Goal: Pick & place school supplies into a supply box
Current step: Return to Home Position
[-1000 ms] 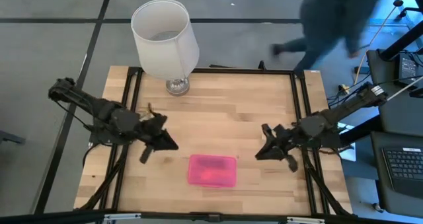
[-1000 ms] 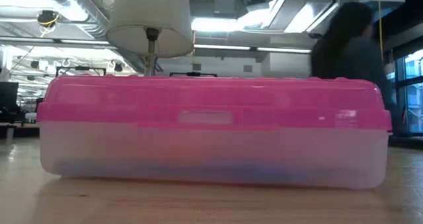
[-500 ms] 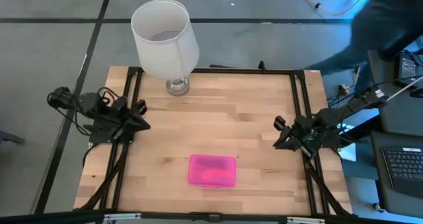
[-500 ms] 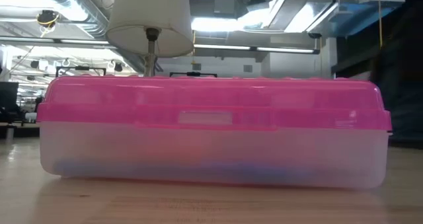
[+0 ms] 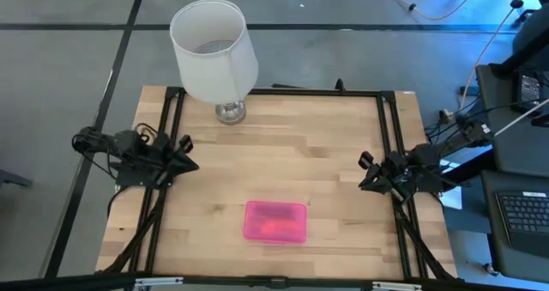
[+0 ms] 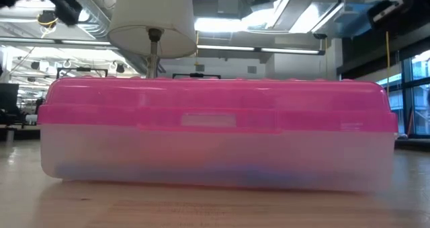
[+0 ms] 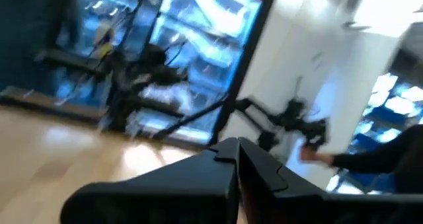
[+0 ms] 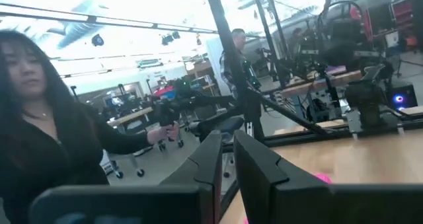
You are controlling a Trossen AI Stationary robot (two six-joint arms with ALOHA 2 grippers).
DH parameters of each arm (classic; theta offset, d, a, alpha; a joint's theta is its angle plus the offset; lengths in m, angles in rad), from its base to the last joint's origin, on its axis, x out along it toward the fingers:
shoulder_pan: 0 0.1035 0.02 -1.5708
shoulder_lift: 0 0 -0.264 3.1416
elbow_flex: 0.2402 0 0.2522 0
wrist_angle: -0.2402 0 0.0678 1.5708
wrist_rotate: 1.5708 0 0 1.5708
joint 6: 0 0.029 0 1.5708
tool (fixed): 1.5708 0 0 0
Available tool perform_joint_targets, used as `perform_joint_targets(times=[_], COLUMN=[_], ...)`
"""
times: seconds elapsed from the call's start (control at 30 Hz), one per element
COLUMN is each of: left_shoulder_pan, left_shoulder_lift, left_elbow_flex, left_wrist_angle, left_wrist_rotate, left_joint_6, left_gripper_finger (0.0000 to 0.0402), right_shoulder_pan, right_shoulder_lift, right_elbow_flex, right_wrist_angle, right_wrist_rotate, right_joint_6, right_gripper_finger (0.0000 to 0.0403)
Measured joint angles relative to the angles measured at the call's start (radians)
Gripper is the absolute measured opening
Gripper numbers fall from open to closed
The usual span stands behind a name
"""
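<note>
The small rectangular plastic supply box (image 5: 275,221) with its bright pink lid and translucent clear base sits on the light wooden table (image 5: 326,136), near the front edge and about midway between left and right. In the low view (image 6: 215,134) its lid lies flat down on the base, closed. The left gripper (image 5: 184,164) hangs over the table's left edge, well apart from the box. In its wrist view (image 7: 236,145) the two dark fingers meet at the tips and hold nothing. The right gripper (image 5: 367,172) hangs by the right edge, with its fingers (image 8: 261,168) drawn almost together and empty. A white lampshade on a metal foot (image 5: 214,51) stands at the far left.
</note>
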Motion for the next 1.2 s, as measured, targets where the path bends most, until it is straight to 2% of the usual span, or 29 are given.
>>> perform_joint_targets(times=[0.13,0.3,0.53,0.73,0.97,1.2], left_shoulder_pan=[0.023,0.043,0.069,0.104,0.115,0.115], left_shoulder_lift=[-0.001,0.000,0.000,0.000,0.002,0.003], left_elbow_flex=[-0.012,-0.073,-0.172,-0.216,-0.216,-0.216], left_wrist_angle=[-0.008,0.131,0.211,0.150,0.134,0.136], left_wrist_rotate=[0.022,0.073,0.057,0.049,0.049,0.050], left_joint_6=[0.011,0.043,0.013,-0.026,0.049,0.050], left_gripper_finger=[0.0003,0.0003,0.0003,0.0003,0.0003,0.0003], right_shoulder_pan=[0.000,0.000,0.000,0.000,0.000,0.000], right_shoulder_lift=[-0.085,-0.184,-0.256,-0.263,-0.263,-0.263], right_elbow_flex=[-0.063,-0.079,-0.078,-0.078,-0.077,-0.077], right_wrist_angle=[0.015,-0.036,-0.071,-0.146,-0.293,-0.379], right_wrist_rotate=[-0.002,-0.003,-0.018,-0.019,-0.018,0.061], right_joint_6=[-0.001,-0.010,-0.054,-0.051,-0.056,-0.192], right_gripper_finger=[0.0046,0.0046,0.0046,0.0046,0.0046,0.0046])
